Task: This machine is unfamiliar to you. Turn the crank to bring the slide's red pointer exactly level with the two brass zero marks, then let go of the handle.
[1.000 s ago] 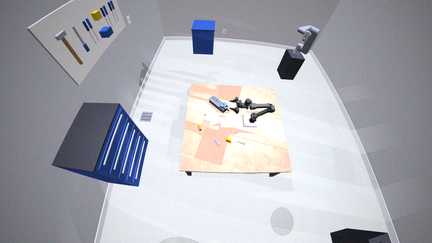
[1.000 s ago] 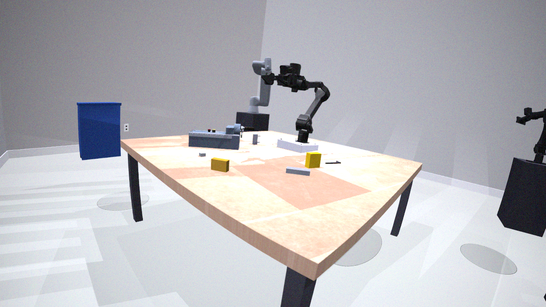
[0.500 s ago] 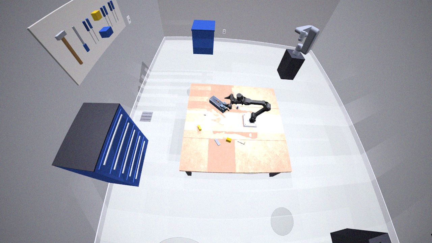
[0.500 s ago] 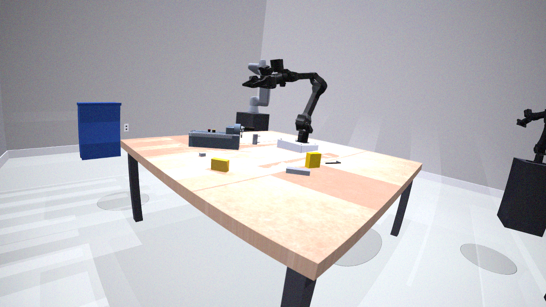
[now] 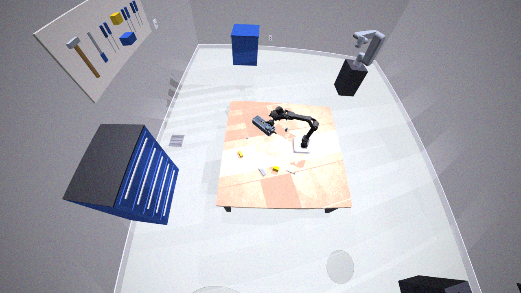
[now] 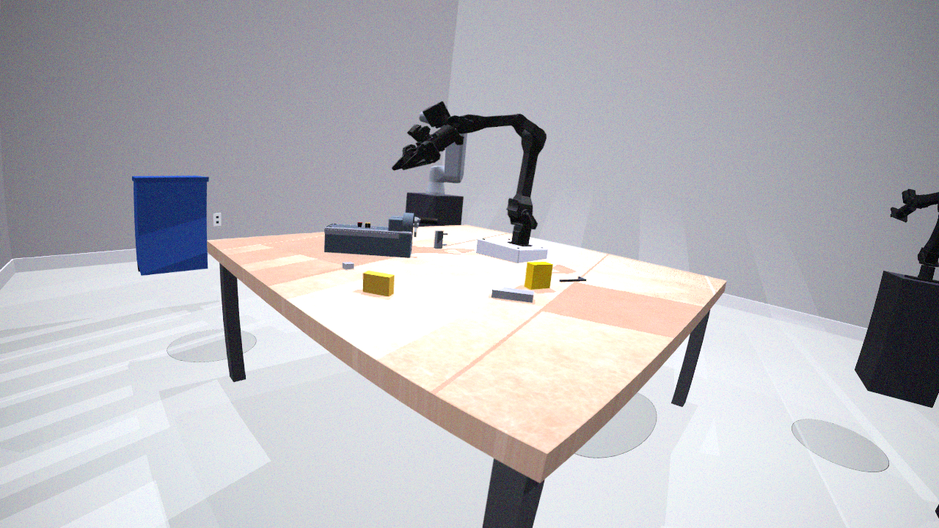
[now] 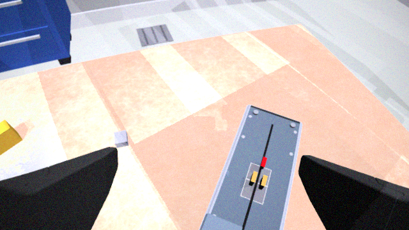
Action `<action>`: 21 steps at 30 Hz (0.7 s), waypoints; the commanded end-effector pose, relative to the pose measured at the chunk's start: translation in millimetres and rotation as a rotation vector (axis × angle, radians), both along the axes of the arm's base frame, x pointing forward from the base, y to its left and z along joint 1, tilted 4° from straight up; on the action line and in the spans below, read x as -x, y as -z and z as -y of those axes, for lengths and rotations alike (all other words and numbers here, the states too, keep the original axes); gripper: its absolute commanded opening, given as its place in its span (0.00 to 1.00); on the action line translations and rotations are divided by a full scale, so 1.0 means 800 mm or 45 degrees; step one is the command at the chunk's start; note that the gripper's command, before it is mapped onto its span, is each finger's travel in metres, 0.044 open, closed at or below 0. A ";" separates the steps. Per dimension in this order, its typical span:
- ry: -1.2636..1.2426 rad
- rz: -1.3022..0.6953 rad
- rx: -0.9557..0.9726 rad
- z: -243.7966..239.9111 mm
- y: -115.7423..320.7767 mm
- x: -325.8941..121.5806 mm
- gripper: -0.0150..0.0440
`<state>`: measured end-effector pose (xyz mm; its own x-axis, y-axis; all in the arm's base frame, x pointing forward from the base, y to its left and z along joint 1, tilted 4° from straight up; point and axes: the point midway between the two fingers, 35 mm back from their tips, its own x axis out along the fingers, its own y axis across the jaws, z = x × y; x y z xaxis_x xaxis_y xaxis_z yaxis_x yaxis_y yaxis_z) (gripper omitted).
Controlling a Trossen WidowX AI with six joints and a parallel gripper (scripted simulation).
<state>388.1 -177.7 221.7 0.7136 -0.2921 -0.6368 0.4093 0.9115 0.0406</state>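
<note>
Gripper (image 5: 270, 123) (image 6: 401, 163) (image 7: 211, 161): spread wide, holding nothing — raised above the machine
Machine (image 5: 263, 125) (image 6: 368, 240) (image 7: 259, 144): on the table (image 5: 284, 189) (image 6: 499, 367) (image 7: 179, 128), out in front of the arm's white base (image 5: 296, 149) (image 6: 492, 250)
Red pointer (image 7: 263, 161): off level — just beyond the brass marks (image 7: 264, 181), toward the slot's visible end
Crank handle (image 5: 274, 132) (image 6: 428, 220): apart from the fingers

On the wooden table (image 5: 316, 189) (image 6: 472, 341) (image 7: 166, 118), two yellow blocks are seen, set well apart. A flat grey bar (image 5: 262, 171) (image 6: 513, 295) is laid near one of them. By the wall, a blue cabinet (image 5: 245, 49) (image 6: 172, 226) is placed.
</note>
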 end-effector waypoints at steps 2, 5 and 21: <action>0.077 -0.099 -0.077 0.033 0.021 0.002 1.00; 0.127 -0.172 -0.131 0.054 0.037 0.006 1.00; 0.201 -0.298 -0.229 0.086 0.122 0.016 1.00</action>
<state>376.4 -247.7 142.3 0.5041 -0.2648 -0.8221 0.5593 0.8254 0.0771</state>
